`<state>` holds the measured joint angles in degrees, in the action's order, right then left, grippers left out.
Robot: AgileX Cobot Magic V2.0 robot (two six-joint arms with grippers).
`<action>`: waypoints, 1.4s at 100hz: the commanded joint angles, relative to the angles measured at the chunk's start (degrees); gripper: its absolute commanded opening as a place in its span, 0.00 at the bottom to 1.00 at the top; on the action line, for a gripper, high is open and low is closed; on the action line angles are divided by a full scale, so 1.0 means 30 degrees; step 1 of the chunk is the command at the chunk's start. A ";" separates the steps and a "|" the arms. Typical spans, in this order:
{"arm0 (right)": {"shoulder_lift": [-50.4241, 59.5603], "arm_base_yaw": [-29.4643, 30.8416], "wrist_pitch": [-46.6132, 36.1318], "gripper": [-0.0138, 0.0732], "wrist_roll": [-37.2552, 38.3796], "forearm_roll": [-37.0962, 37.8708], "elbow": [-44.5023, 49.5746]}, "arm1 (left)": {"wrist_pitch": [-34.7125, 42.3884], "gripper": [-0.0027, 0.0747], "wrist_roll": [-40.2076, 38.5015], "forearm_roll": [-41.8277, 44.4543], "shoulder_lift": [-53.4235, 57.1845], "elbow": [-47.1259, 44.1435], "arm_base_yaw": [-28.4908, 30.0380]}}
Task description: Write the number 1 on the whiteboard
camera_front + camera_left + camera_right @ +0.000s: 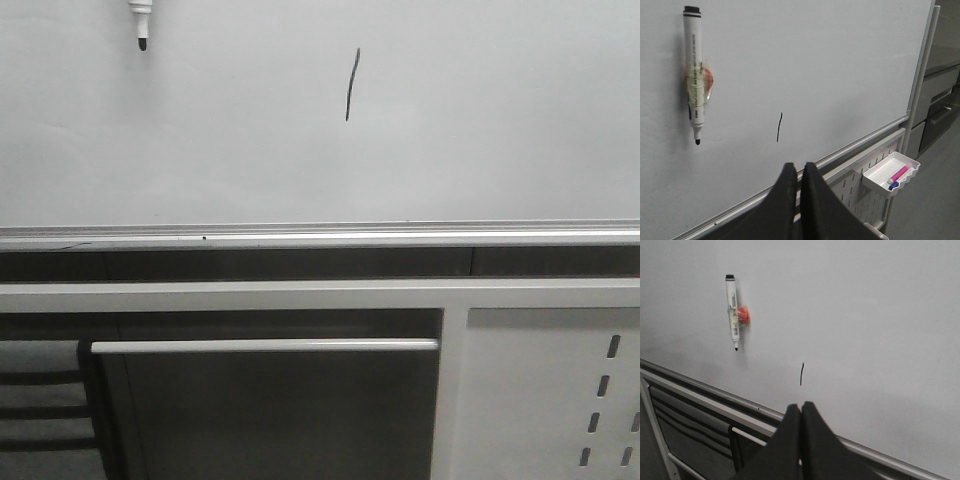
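Left claw (pixel 796 172) closed, empty, just below the number 1 (pixel 779 127).

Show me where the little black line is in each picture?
Front view: the short thin black marker stroke sits upper middle on the pale grey-white whiteboard.
Left wrist view: centre, above the shut jaws.
Right wrist view: centre, above the shut jaws.
Shared landmark: the white black-tipped marker pen.

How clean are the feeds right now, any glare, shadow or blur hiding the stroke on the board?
Front view: even light, no glare, the stroke sharp on the whiteboard. Left wrist view: marker casts a soft shadow, stroke clear. Right wrist view: slightly soft and grainy, dimmer toward the board's lower edge, stroke still readable.
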<state>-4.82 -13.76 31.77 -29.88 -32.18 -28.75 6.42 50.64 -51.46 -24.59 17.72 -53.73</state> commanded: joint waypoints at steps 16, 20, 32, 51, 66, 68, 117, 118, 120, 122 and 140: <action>0.1935 0.0092 -0.1249 0.09 0.0061 -0.0229 0.3120 | 0.0763 0.01 -0.0032 -0.0322 0.4303 -0.1776 -0.0002; 0.1935 0.0092 -0.1745 0.09 0.0061 -0.0374 0.3255 | 0.0722 0.01 -0.0032 -0.0355 0.4731 -0.1943 -0.0002; 0.1974 0.0092 -0.2090 0.09 0.0061 -0.0374 0.3372 | 0.0720 0.01 -0.0032 -0.0355 0.5598 -0.2037 -0.0002; 0.1974 0.0092 -0.1773 0.09 0.0061 -0.0374 0.3372 | 0.0691 0.01 -0.0032 -0.0524 0.5598 -0.2037 -0.0002; 0.1974 0.0092 -0.1773 0.09 0.0061 -0.0374 0.3372 | 0.0679 0.01 -0.0032 -0.0524 0.5598 -0.2037 -0.0002; 0.1974 0.0092 -0.1773 0.09 0.0061 -0.0374 0.3372 | 0.0679 0.01 -0.0032 -0.0524 0.5598 -0.2037 -0.0002; 0.1974 0.0092 -0.1773 0.09 0.0061 -0.0374 0.3372 | 0.0679 0.01 -0.0032 -0.0524 0.5598 -0.2075 -0.0002; 0.1974 0.0092 -0.1773 0.09 0.0061 -0.0374 0.3372 | 0.0679 0.01 -0.0032 -0.0431 0.5598 -0.2085 -0.0002; 0.1974 0.0092 -0.1773 0.09 0.0061 -0.0374 0.3372 | 0.0679 0.01 -0.0124 -0.0225 0.5598 -0.2120 -0.0002; 0.1974 0.0092 -0.1773 0.09 0.0061 -0.0374 0.3372 | 0.0606 0.01 -0.0165 0.0334 0.5598 -0.2120 -0.0002; 0.1974 0.0092 -0.1773 0.09 0.0061 -0.0374 0.3372 | 0.1070 0.01 -0.6128 0.8491 0.5564 -0.2913 0.2634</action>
<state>0.64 -13.76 30.36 -29.66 -32.28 -17.24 6.02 43.27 -36.73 -7.15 9.10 -50.64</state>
